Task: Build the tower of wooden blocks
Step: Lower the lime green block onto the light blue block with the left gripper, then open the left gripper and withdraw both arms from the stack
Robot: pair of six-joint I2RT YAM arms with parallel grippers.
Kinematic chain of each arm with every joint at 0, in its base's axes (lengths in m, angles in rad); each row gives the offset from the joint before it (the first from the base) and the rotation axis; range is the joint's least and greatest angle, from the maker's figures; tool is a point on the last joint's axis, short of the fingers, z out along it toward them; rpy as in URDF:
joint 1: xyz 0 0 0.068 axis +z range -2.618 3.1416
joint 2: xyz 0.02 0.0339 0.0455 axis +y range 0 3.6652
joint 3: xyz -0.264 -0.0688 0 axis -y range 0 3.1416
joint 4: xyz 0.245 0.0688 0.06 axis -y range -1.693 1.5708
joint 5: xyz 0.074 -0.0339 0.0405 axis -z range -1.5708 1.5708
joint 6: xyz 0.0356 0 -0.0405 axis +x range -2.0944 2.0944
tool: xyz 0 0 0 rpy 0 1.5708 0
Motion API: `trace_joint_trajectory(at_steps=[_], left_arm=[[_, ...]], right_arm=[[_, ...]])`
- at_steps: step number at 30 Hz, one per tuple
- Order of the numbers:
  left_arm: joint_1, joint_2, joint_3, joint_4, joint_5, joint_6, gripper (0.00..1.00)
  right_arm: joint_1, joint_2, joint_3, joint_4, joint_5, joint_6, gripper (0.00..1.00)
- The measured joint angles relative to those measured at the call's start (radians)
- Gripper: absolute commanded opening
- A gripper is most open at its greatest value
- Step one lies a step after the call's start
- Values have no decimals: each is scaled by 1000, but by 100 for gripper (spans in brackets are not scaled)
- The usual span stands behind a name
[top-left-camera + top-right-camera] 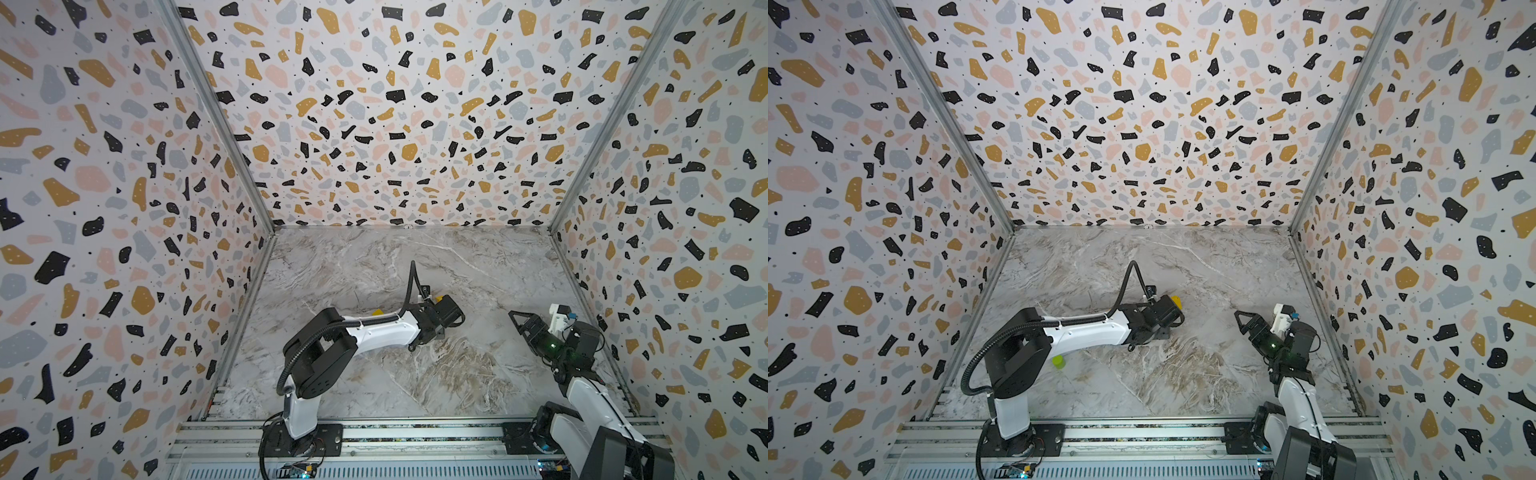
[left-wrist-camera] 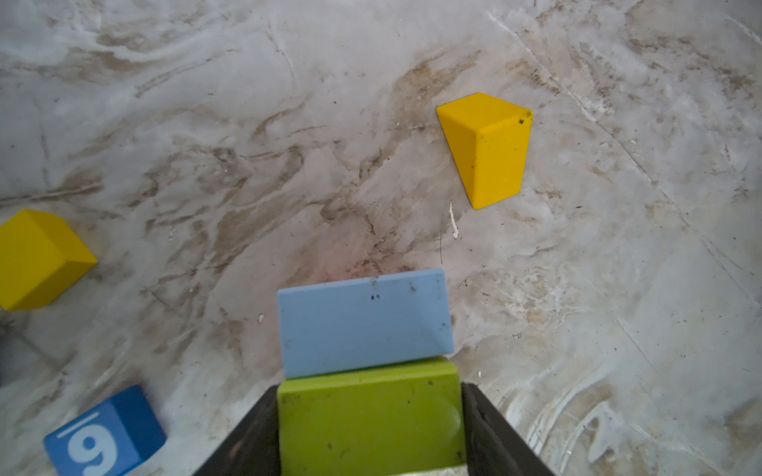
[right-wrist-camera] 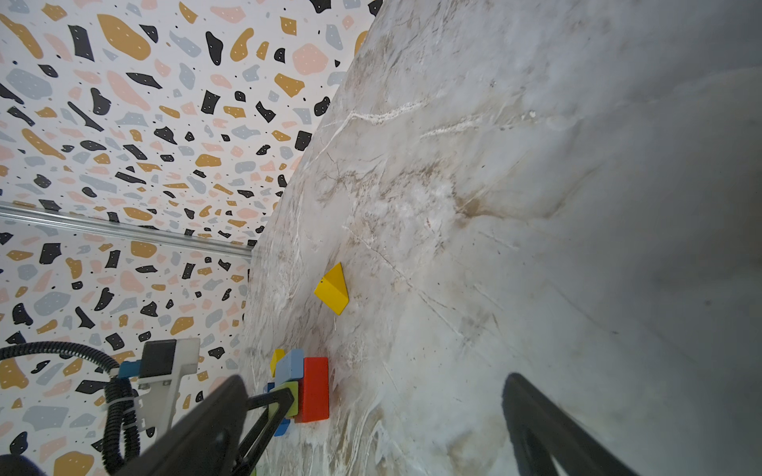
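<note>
Nearest the camera in both top views, an aluminium rail (image 1: 415, 432) is seen along the front edge of the table (image 1: 436, 374). The left arm (image 1: 299, 415) and the right arm (image 1: 590, 411) are mounted on it. Just beyond the left arm's base, a lime cylinder (image 1: 1059, 361) is shown on the marble, well apart from the other blocks.

Farther in, near the table's middle, the left arm is stretched low over the tower (image 3: 309, 387). The left gripper (image 2: 371, 389) is partly hidden beneath its wrist in the top views. In the left wrist view it is seen closed on the lime slab (image 2: 371, 424), which is clamped between two black fingers (image 2: 247, 437). A light blue slab (image 2: 365, 323) is shown just beyond the lime slab, edge against edge. In the right wrist view both slabs are seen over a red brick (image 3: 316, 406) laid flat on the table. Whether the lime slab rests fully on the brick cannot be told.

A yellow cube (image 2: 37, 259) and a blue cube (image 2: 105, 432) marked with a white numeral are found near the tower, each apart from it.

At the right, the right gripper (image 3: 375, 383) is held above the table and turned toward the tower. Its jaws are spread wide and nothing is held between them.

Beyond the tower, a yellow wedge (image 2: 484, 150) is shown alone on the marble. The scene is closed at the back by a speckled wall (image 1: 395, 124).
</note>
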Motion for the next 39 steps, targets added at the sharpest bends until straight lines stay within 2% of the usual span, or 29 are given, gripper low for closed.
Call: trace_joint_trajectory(at_steps=[9, 23, 29, 33, 39], left_arm=[[0, 0, 0, 1, 1, 0, 66], [0, 0, 0, 0, 0, 9, 78], [0, -10, 2, -13, -5, 19, 87], [0, -77, -3, -27, -22, 29, 90], [5, -257, -52, -27, -61, 60, 98]], right_arm=[[1, 0, 0, 0, 0, 0, 98], [4, 0, 0, 0, 0, 0, 97], [6, 3, 0, 0, -3, -10, 96], [24, 29, 0, -3, -3, -30, 94], [84, 60, 35, -51, 18, -76, 93]])
